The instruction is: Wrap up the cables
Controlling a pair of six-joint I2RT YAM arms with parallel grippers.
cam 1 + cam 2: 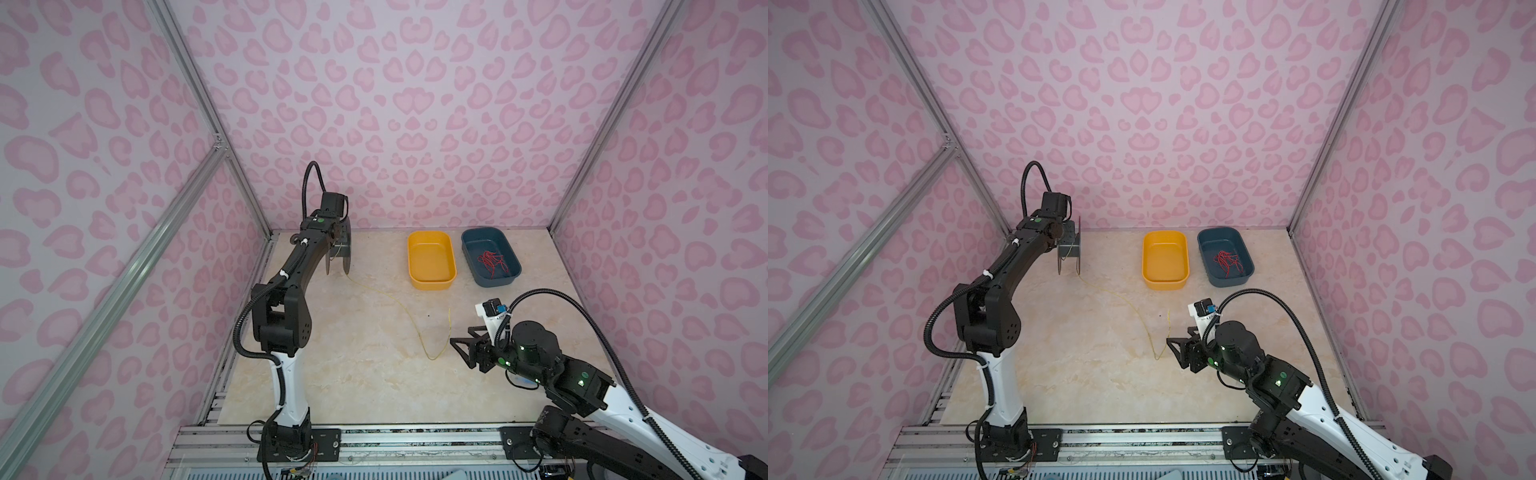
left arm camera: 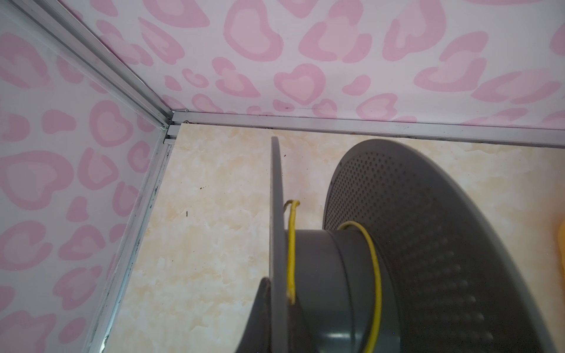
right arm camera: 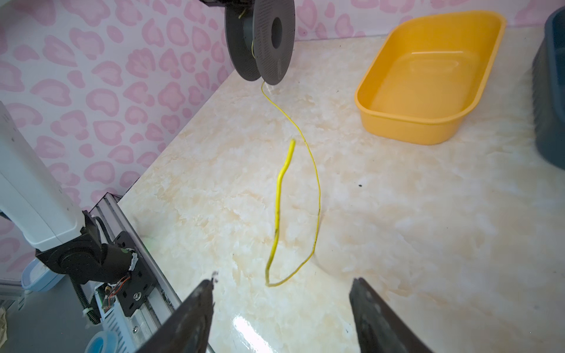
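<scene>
The long, thin yellow wire has only a turn or two on the grey perforated plastic spool. Most of it trails loose across the marble-patterned table, so winding looks barely begun. The left gripper clamps the spool, and the right gripper stands spread and empty just beside the wire's bend.

A yellow tub and a dark blue tub sit side by side at the far edge of the marbled beige counter, the blue one on the right with a tangle of red wires inside. A grey perforated spool stands near the far left corner. Pink-patterned walls in aluminium framing enclose it all
</scene>
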